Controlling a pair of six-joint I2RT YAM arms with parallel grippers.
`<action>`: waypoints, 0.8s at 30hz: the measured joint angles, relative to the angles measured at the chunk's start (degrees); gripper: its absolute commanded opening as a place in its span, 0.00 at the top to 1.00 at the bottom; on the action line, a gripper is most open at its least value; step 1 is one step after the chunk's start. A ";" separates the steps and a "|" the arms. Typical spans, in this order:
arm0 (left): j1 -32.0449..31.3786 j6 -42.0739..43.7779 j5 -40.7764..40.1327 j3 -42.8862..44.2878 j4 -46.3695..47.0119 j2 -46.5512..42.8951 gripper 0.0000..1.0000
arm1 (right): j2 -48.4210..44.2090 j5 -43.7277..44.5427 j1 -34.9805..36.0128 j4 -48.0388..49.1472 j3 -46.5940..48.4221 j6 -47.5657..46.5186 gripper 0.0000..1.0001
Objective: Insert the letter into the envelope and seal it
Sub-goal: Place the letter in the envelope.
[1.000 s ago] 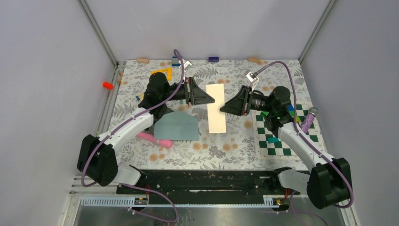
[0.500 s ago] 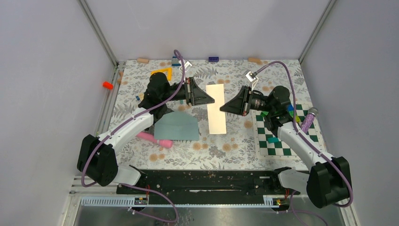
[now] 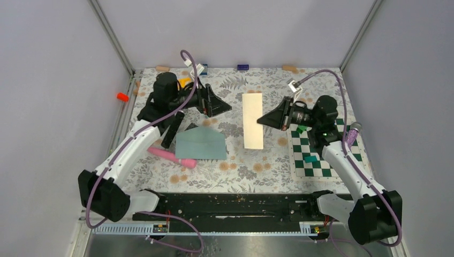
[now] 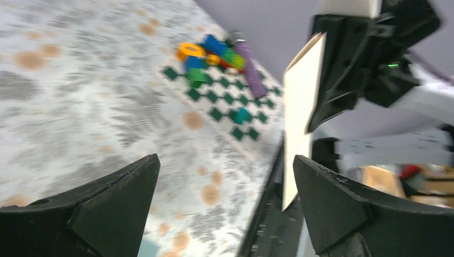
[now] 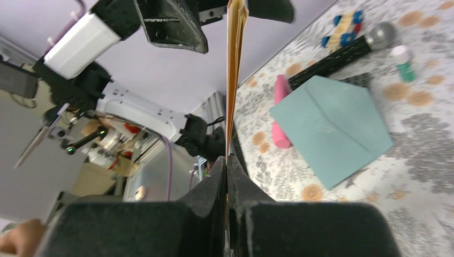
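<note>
The letter, a long cream sheet, hangs above the table's middle. My right gripper is shut on its right edge. In the right wrist view the letter stands edge-on, rising out of the closed gripper. My left gripper is open and empty, a short way left of the letter. From the left wrist view the letter shows just beyond the open gripper. The teal-grey envelope lies flat on the floral cloth, left of the letter, its flap pointing to the far side.
A pink object and a black microphone lie by the envelope's left side. A green chessboard mat with coloured blocks and a purple microphone sits at the right. Small blocks line the far edge.
My left gripper opened, let go of the letter and drew back to the left and far side. My right gripper shut on the letter and shifted it slightly right.
</note>
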 measured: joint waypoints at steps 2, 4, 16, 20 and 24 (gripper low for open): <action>1.29 6.75 -5.62 1.20 -7.13 -2.99 0.01 | -1.68 0.33 -2.27 -1.92 0.39 -1.18 1.00; 1.70 12.85 -10.23 2.23 -13.92 -5.75 0.01 | -2.73 0.35 -4.44 -3.17 0.90 -2.14 1.00; 19.85 31.43 -14.53 -3.10 -41.42 -7.30 0.10 | -5.90 0.92 -7.39 -6.73 1.05 -6.16 1.00; 25.57 35.69 -13.68 -5.27 -46.16 -4.20 0.20 | -6.21 0.98 -7.41 -6.80 0.79 -6.88 1.00; 28.87 38.49 -13.00 -6.43 -47.67 -0.09 0.29 | -6.80 0.98 -7.43 -6.97 0.20 -7.45 1.00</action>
